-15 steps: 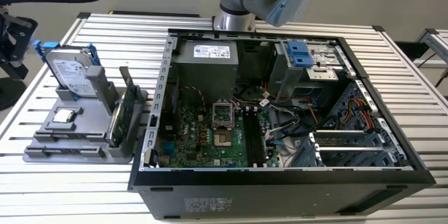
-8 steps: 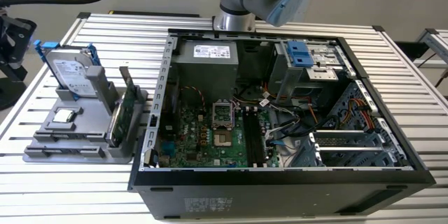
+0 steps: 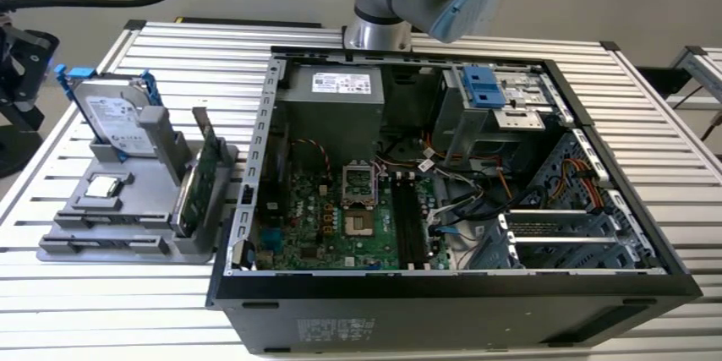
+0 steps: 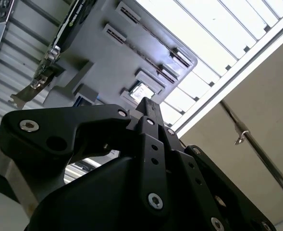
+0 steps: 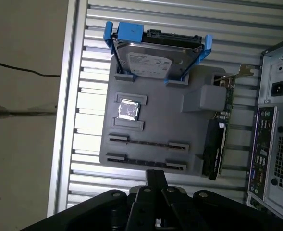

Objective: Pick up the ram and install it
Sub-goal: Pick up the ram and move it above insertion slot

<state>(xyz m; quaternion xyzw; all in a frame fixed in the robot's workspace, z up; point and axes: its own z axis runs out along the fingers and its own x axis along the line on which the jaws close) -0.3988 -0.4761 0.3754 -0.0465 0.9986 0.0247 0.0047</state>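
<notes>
gripper (image 5: pixel 155 175) closed, apart from gray tray (image 5: pixel 170 126)

Ribbed bare aluminium with a satin sheen for the table (image 3: pixel 665 150), glaring white where lit. Matt grey moulded plastic for the holder tray (image 3: pixel 147 205) at the exterior view's left. On it, bright polished metal on the hard drive (image 3: pixel 113 116), clipped in glossy blue plastic rails (image 3: pixel 63 73); dull green circuit board on the expansion card (image 3: pixel 194 183). Matt black painted sheet metal outside the computer case (image 3: pixel 451 310), bare grey steel inside, green lacquered motherboard (image 3: pixel 316 217). Smooth, faintly glossy black on the gripper (image 4: pixel 149 105), dotted with bright steel screws (image 4: pixel 154 200).
</notes>
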